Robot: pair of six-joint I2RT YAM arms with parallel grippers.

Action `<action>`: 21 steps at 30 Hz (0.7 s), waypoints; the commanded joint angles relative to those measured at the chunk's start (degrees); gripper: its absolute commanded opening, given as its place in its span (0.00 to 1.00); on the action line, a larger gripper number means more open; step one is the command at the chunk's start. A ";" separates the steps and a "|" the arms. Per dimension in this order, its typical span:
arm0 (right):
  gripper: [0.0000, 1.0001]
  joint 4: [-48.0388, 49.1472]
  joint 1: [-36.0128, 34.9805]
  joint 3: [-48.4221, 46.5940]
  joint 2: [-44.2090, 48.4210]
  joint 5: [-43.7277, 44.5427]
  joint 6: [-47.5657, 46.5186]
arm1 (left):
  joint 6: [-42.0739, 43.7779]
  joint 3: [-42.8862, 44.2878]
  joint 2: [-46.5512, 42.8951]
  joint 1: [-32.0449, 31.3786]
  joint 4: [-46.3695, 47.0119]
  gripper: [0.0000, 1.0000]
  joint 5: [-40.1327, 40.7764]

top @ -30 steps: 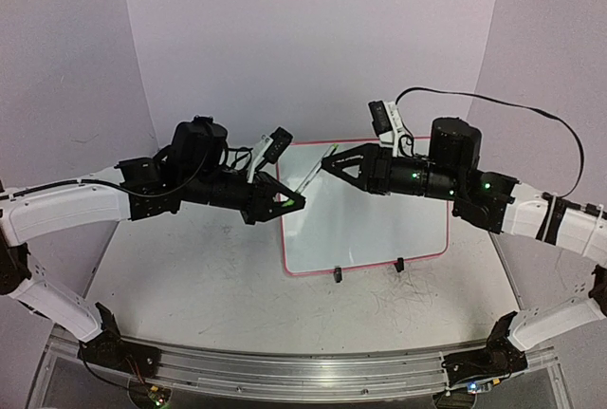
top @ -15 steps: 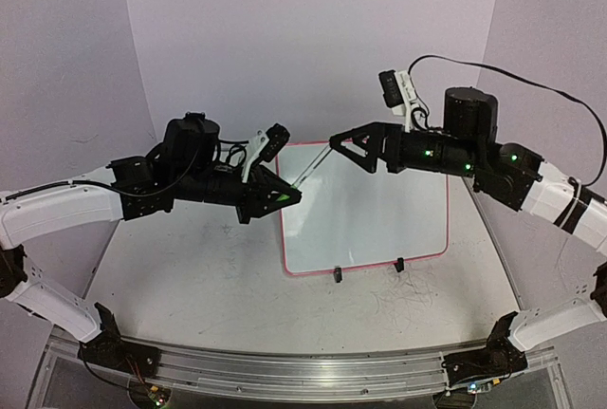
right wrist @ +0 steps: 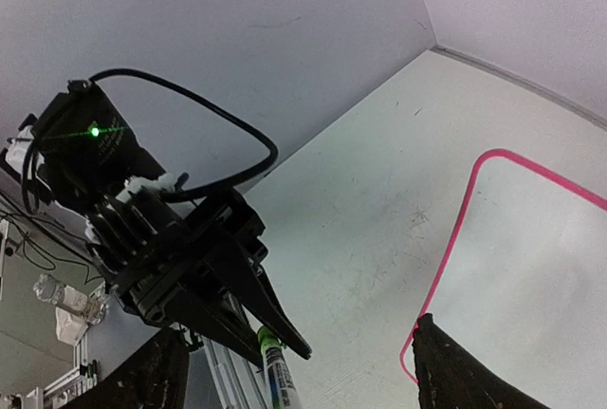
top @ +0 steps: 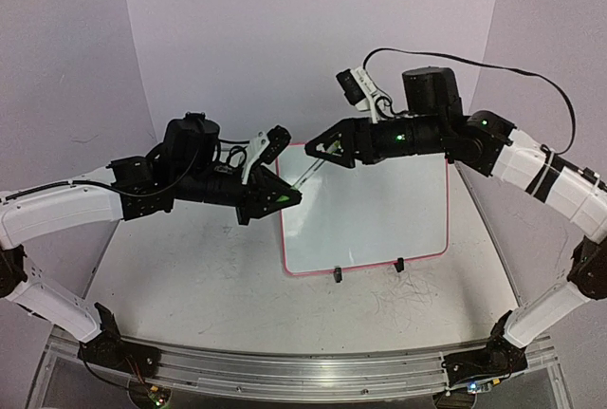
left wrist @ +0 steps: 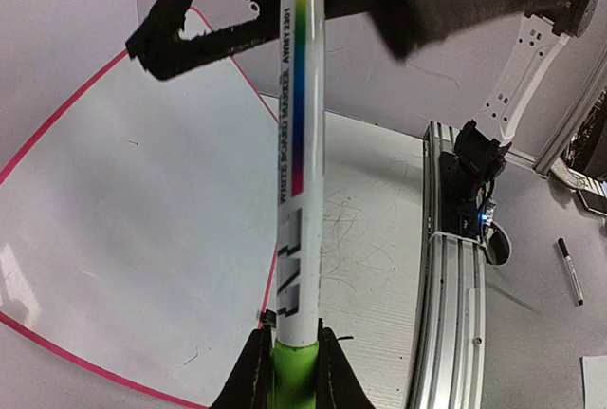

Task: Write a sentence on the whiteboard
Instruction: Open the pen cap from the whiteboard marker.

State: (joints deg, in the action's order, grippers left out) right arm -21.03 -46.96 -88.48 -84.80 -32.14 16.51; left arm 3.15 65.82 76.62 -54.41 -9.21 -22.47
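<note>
One marker (left wrist: 299, 143), in left claw (left wrist: 285, 369), whiteboard (left wrist: 123, 238) below

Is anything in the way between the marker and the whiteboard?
Nothing lies on the whiteboard. The marker, gripped by the left end effector, has its far end at the open right end effector, near the board's upper left corner.

1. The whiteboard (top: 370, 219) is glossy and smooth, catching pale reflections. Its thin pink-red rim looks like plastic.
2. The marker (left wrist: 298, 143) has a smooth, shiny plastic barrel with a green end.
3. The left pincer (top: 294, 198) and right pincer (top: 315, 146) look like matt black plastic.
4. The worktop (top: 190, 276) is matt white, scuffed with grey scribbles towards five o'clock.
5. The rail (top: 285, 371) at six o'clock is brushed metal.
</note>
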 commanded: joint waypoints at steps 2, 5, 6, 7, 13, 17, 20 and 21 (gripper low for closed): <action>0.69 -6.26 -0.03 -4.16 -3.61 -7.31 -2.77 | 0.98 -1.06 -2.15 -0.31 -0.90 0.00 -1.83; 0.60 -7.17 -0.04 -4.09 -5.16 -10.76 -3.21 | 1.13 -1.45 -2.35 -0.38 -1.64 0.00 -1.95; 0.58 -7.18 -0.01 -3.94 -5.64 -12.02 -3.15 | 1.10 -1.60 -2.35 -0.42 -1.83 0.00 -2.05; 0.56 -7.21 0.00 -3.87 -6.05 -13.10 -3.11 | 1.12 -1.80 -2.35 -0.43 -2.03 0.00 -2.10; 0.51 -7.19 -0.03 -3.34 -7.73 -18.41 -3.27 | 1.23 -2.91 -2.42 -0.52 -3.53 0.00 -2.20; 0.51 -7.47 -0.03 -2.50 -9.05 -20.23 -3.42 | 1.42 -3.15 -2.59 -0.76 -4.90 0.00 -2.57; 0.51 -7.88 -0.03 -1.90 -10.01 -20.66 -3.80 | 1.52 -3.42 -2.78 -0.84 -5.29 0.00 -2.55; 0.51 -8.03 -0.04 -1.71 -10.29 -20.91 -3.99 | 1.51 -3.45 -2.93 -0.87 -5.35 0.00 -2.52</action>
State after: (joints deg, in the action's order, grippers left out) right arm -28.58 -46.96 -90.31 -93.85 -50.26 13.71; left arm 3.36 62.42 76.34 -54.84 -14.26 -24.05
